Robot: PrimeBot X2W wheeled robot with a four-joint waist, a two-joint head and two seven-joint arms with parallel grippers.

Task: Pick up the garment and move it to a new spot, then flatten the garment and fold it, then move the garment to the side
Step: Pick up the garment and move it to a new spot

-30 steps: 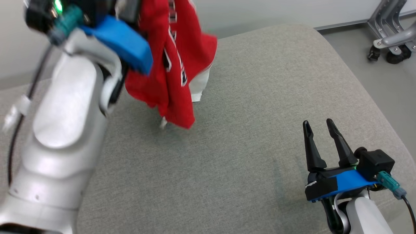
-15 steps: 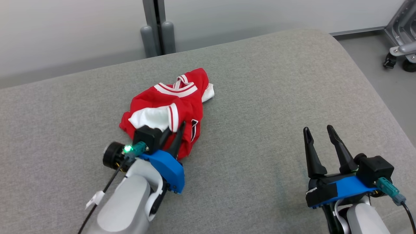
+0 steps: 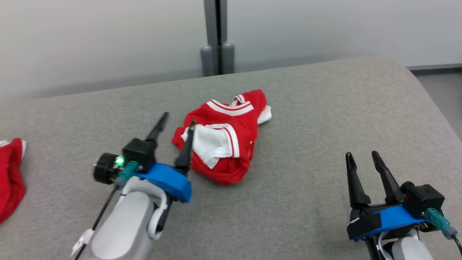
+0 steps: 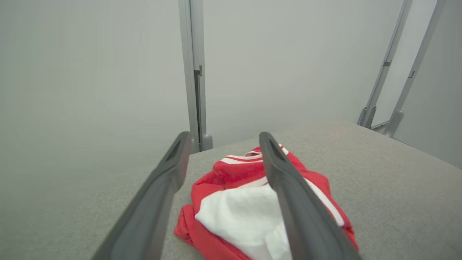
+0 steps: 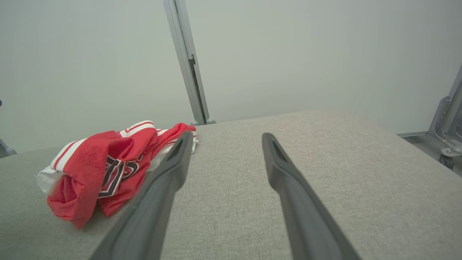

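Left of garment (image 3: pixel 222 144), second red cloth (image 3: pixel 11 177)

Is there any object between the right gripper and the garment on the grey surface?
Nothing visible does: only bare grey surface lies between the right gripper and the garment. The open left gripper is at the garment's other side.

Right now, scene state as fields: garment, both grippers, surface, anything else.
garment: red and white jersey, crumpled heap lying on the surface, not flattened or folded
left gripper: open, at the garment's left edge, one finger overlapping the cloth in the head view, holding nothing
right gripper: open, empty, apart from the garment, off to its right
surface: grey fabric cushion
other: second red cloth at the far left edge; grey post behind the cushion
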